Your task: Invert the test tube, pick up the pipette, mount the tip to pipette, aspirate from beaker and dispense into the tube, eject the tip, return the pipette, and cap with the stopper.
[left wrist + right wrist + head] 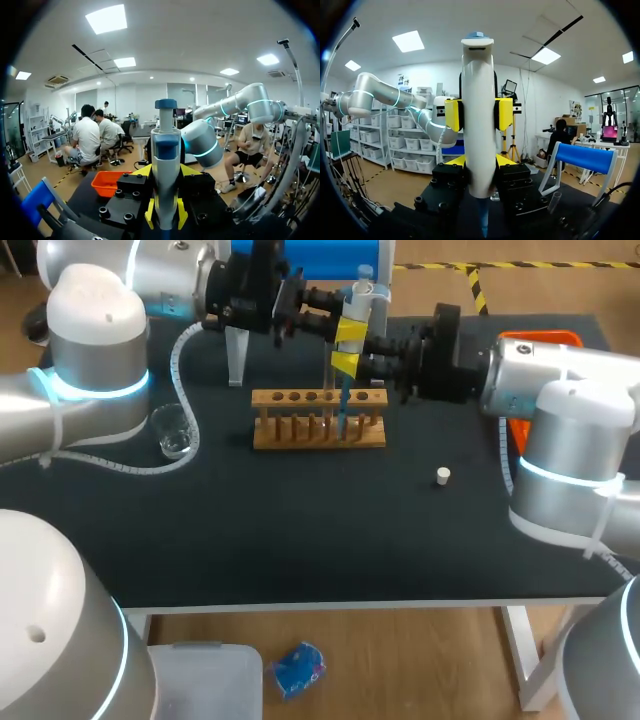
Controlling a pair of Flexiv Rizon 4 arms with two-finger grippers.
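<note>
I hold the pipette [357, 300] upright over the wooden test tube rack [318, 432] with both arms. My left gripper [350, 331] is closed on its upper body and my right gripper [345, 364] on the part just below. I think I am passing it from my left gripper to my right while its thin blue tip [341, 405] points down beside a tube of the rack. The tube itself I cannot make out clearly. The pipette body is smooth pale plastic, round, with a blue plunger button. The clear glass beaker [174, 430] stands beside the rack on my left. The small white stopper [443, 476] lies alone on the dark matte table [300, 530], ready for capping.
</note>
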